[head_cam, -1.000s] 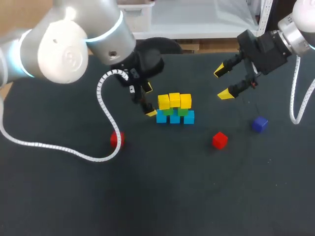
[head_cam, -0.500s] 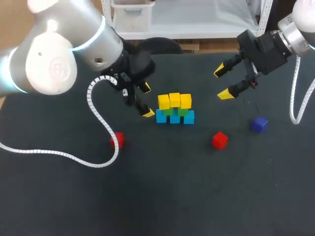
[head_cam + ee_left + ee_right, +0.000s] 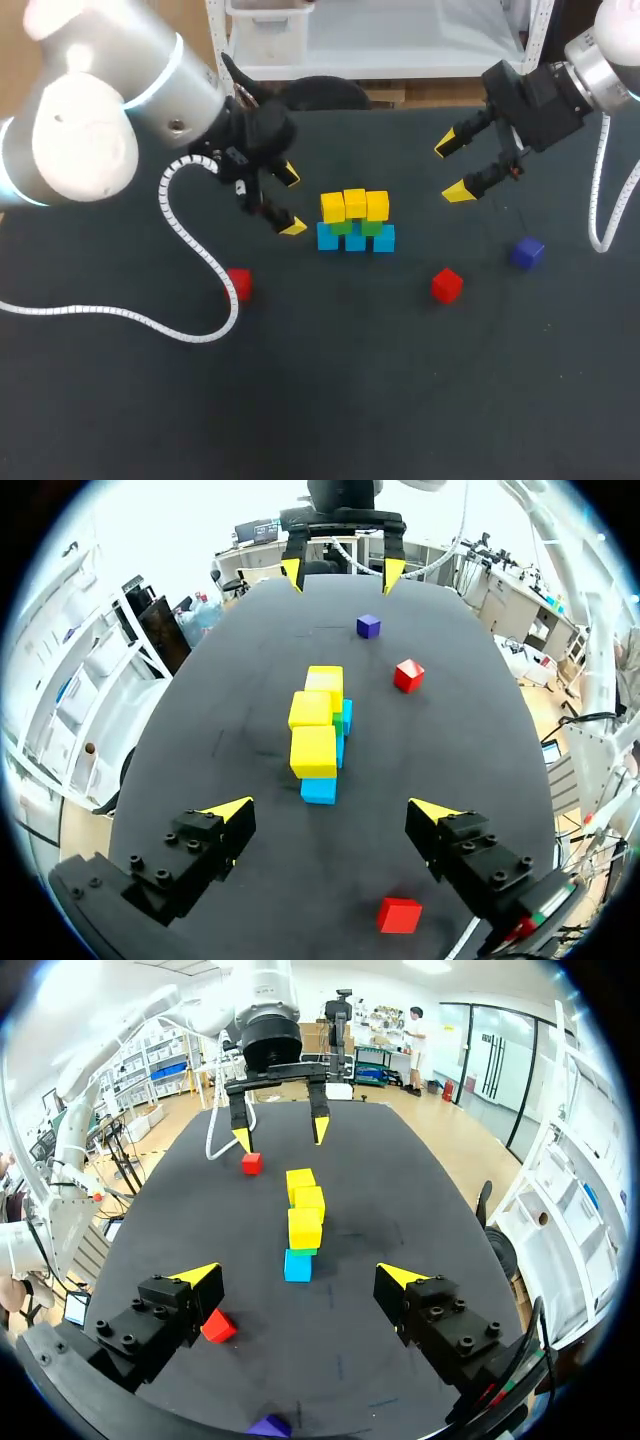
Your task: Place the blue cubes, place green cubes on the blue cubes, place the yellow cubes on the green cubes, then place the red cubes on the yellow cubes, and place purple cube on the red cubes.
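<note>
Left end effector [image 3: 290, 202], spread and empty, hovers just beside the blue-green-yellow cube stack [image 3: 355, 222] mid-counter [image 3: 350, 400]. Right end effector [image 3: 452, 170], also spread, hangs toward the far edge. One red cube [image 3: 238, 284], another red cube [image 3: 447, 285] and the purple cube [image 3: 527, 252] lie well apart.

The head camera sits high behind the robot, looking steeply down over the whole worktop [image 3: 400, 400]. Each wrist camera rides low and close behind its own claw. The one on the left claw [image 3: 333, 808] faces across the worktop at the right claw [image 3: 342, 580], whose camera stares straight back. All three take in the cube stack [image 3: 355, 222] in the middle, the wrist views from opposite ends.
</note>
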Robot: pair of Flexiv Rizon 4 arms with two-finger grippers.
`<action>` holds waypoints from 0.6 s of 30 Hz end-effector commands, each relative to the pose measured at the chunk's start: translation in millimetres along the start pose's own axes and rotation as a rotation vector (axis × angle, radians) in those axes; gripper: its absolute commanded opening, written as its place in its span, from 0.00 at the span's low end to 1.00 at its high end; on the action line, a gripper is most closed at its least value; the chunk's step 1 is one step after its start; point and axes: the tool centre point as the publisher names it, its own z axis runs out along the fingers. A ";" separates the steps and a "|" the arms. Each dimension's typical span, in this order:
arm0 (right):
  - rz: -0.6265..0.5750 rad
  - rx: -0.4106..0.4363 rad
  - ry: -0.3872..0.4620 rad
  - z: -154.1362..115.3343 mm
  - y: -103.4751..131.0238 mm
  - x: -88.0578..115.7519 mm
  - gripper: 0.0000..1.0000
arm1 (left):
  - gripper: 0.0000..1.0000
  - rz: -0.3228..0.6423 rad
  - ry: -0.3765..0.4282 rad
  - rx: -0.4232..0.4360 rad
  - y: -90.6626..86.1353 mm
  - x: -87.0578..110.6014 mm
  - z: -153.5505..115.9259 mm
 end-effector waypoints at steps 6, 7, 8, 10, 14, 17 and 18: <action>-0.001 0.000 -0.001 0.2 -0.1 0.1 1.00 | 1.00 -0.003 -0.047 -0.026 -2.7 5.8 -8.0; -0.001 0.000 -0.001 0.2 -0.1 0.1 1.00 | 1.00 -0.003 -0.052 -0.031 -2.8 6.5 -9.6; -0.001 0.000 -0.001 0.2 -0.1 0.1 1.00 | 1.00 -0.002 -0.062 -0.038 -2.9 7.1 -10.9; -0.001 0.000 -0.001 0.2 -0.1 0.1 1.00 | 1.00 -0.002 -0.091 -0.053 -3.3 9.0 -13.7; -0.001 0.000 -0.001 0.2 -0.1 0.1 1.00 | 1.00 0.003 -0.118 -0.061 -4.0 9.3 -14.6; -0.001 0.000 -0.001 0.2 -0.1 0.1 1.00 | 1.00 0.007 -0.121 -0.060 -5.0 9.0 -15.1; -0.001 0.000 -0.001 0.2 -0.1 0.1 1.00 | 1.00 0.008 -0.122 -0.060 -5.7 9.0 -15.4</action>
